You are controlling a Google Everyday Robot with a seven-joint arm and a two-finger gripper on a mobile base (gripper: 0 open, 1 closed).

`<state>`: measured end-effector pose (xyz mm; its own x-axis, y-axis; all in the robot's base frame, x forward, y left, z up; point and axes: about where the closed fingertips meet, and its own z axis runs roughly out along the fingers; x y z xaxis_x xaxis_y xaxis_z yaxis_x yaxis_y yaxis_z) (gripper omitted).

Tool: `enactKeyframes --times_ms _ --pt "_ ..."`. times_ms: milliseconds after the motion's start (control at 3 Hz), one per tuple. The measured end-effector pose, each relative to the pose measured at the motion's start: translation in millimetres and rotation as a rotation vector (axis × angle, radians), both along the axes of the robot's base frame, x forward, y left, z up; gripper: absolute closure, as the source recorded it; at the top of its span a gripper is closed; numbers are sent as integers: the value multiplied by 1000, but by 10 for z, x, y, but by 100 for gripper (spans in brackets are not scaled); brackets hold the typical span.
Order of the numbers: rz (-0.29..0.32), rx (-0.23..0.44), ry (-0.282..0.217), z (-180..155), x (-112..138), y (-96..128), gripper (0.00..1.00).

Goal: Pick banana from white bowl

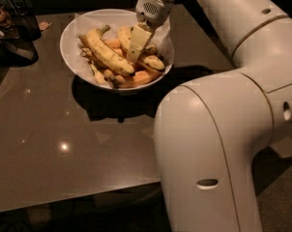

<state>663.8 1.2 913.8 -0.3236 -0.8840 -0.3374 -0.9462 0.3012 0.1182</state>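
Observation:
The white bowl (71,52) sits at the back of the dark table, lined with white paper and filled with fruit. A speckled yellow banana (153,62) with a dark end lies at the bowl's right side. A similar long banana (107,54) with a greenish stem lies across the middle. My gripper (134,52) reaches down into the bowl from above, between these two bananas, its tip against the fruit just left of the dark-ended banana.
Small stubby bananas and orange pieces (141,77) fill the bowl's front. Dark containers (18,18) stand at the table's back left corner. My arm's large white link (209,153) covers the table's right front.

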Motion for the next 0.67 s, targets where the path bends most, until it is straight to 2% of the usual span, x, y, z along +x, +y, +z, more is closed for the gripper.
enactKeyframes --times_ms 667 --pt "-15 28 -43 -9 149 104 90"
